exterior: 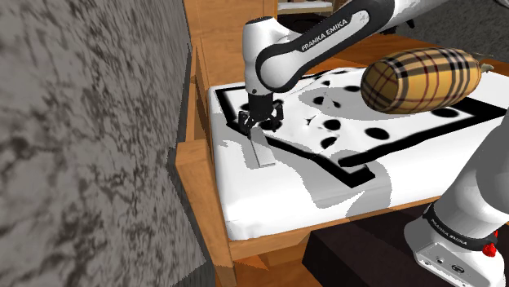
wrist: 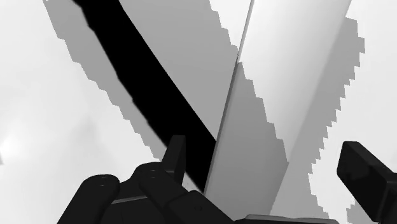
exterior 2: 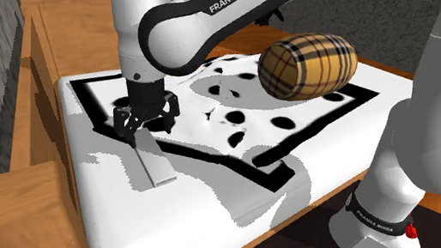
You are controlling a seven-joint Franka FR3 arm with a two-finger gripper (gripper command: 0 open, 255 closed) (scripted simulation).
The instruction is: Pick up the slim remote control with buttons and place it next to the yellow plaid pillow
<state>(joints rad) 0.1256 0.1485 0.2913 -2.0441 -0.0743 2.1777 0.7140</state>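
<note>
The remote [exterior: 262, 152] is a slim, plain pale-grey bar lying flat on the white cushion [exterior: 294, 196], near its black border stripe. My gripper [exterior: 259, 122] hangs open just over the remote's far end, fingers pointing down. The second exterior view has the gripper [exterior 2: 142, 126] above the remote [exterior 2: 153, 162] as well. In the wrist view the remote [wrist: 254, 121] runs between my fingers [wrist: 177, 153], which stand wide apart and do not touch it. The yellow plaid pillow [exterior: 424, 79], a rounded roll, rests on the cushion towards the shoulder view's right [exterior 2: 308, 66].
The cushion has a black border and black spots, and sits in a wooden frame [exterior: 204, 187]. A grey textured wall [exterior: 81, 147] rises close at the shoulder view's left. My arm's base [exterior: 457, 245] stands at the lower right, beside the cushion.
</note>
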